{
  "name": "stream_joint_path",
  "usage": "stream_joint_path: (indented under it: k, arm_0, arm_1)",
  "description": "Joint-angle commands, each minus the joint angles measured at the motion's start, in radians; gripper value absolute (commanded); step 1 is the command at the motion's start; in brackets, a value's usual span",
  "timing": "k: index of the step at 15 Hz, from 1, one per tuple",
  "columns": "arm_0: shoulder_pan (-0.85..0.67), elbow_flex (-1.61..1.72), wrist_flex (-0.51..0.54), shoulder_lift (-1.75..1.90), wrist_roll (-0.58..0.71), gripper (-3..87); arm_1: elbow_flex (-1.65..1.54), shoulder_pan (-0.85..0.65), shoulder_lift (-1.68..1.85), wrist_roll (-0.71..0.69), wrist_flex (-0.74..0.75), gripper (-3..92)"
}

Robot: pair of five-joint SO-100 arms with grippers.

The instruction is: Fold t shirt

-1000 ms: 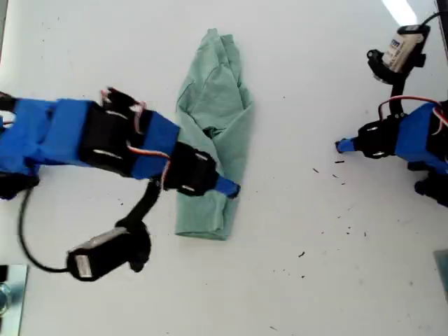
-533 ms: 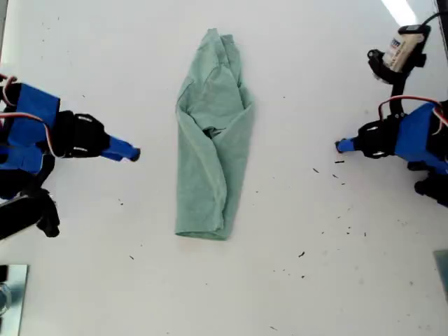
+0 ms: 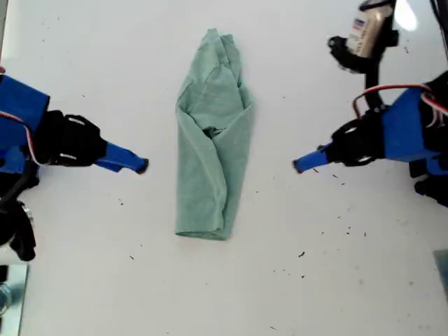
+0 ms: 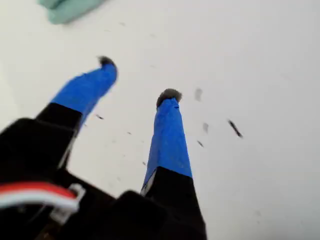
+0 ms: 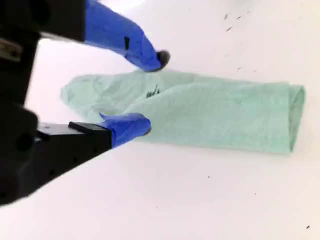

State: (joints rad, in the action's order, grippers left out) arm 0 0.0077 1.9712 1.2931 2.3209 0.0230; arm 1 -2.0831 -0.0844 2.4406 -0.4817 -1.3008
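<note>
T shirt: pale green, folded into a long narrow strip, lying mid-table.
My second gripper: at the exterior view's left, apart from the cloth.
My first gripper: at the exterior view's right, apart from the cloth.
Table: white, with dark specks.

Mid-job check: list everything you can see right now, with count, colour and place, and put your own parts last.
Pale sage-green soft-fabric t shirt: one, folded into a long narrow strip, flat at the middle of the table, touched by neither gripper.
White table: one, bearing everything; small dark specks scattered toward the exterior view's right.
Metallic object: one, cut off at the exterior view's lower left corner; cannot identify it.
My first gripper: one, blue fingers on a black body, at the exterior view's right, jaws open, empty, apart from the shirt.
My second gripper: one, blue and black, at the exterior view's left, jaws open, empty, pointing at the shirt.
</note>
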Motion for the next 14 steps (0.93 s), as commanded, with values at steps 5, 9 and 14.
stream_joint_path:
  k: [5, 9, 14]
  arm_0:
    - [0.086, -0.514, 0.035, -0.66, 0.067, 25.1]
    - [0.057, -0.512, -0.003, -0.851, 0.095, 26.4]
    - [0.043, -0.612, -0.106, -1.117, 0.141, 24.2]
  arm_1:
    - [1.112, 0.19, -0.943, 0.117, -0.158, 34.8]
    - [1.134, 0.222, -1.111, 0.193, -0.089, 34.6]
    - [1.25, 0.21, -1.439, 0.207, -0.038, 30.3]
